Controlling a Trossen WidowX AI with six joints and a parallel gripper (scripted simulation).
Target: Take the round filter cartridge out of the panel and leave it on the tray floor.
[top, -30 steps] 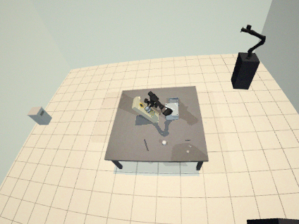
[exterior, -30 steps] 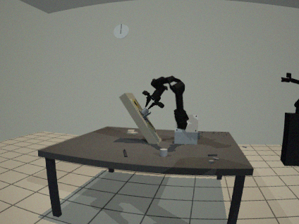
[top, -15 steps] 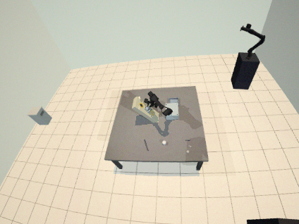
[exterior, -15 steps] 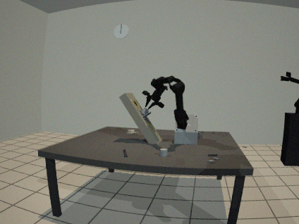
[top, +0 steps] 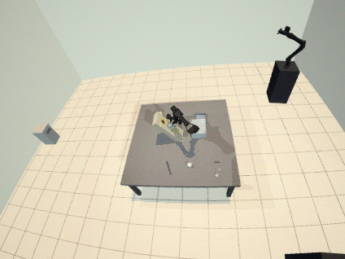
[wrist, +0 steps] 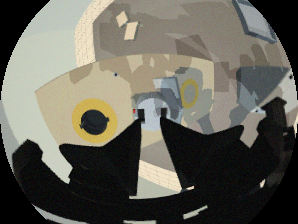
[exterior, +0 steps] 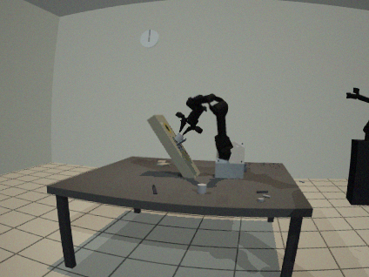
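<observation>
The beige service panel (top: 163, 127) (exterior: 169, 141) (wrist: 60, 95) stands tilted on the table. The pale round cartridge (top: 171, 126) (exterior: 178, 138) (wrist: 152, 106) is at its middle; how far it stands out of its seat is unclear. My gripper (exterior: 182, 131) (wrist: 149, 121) is partly open, its tips at the cartridge's face, beside two dark slot-like squares. The tips show no clear squeeze on it, and their depth in the slots is hidden. A grey-blue open box (top: 200, 116) (wrist: 257, 19), apparently the tray, lies away from the panel.
The panel also bears a yellow ring with a dark knob (wrist: 94, 121) and a smaller yellow ring (wrist: 189, 93). A grey block (wrist: 169, 88) is close beside the cartridge. A white cup (top: 189, 164) (exterior: 202, 188) and a dark rod (top: 168, 167) (exterior: 154, 189) are on the table (top: 142, 163).
</observation>
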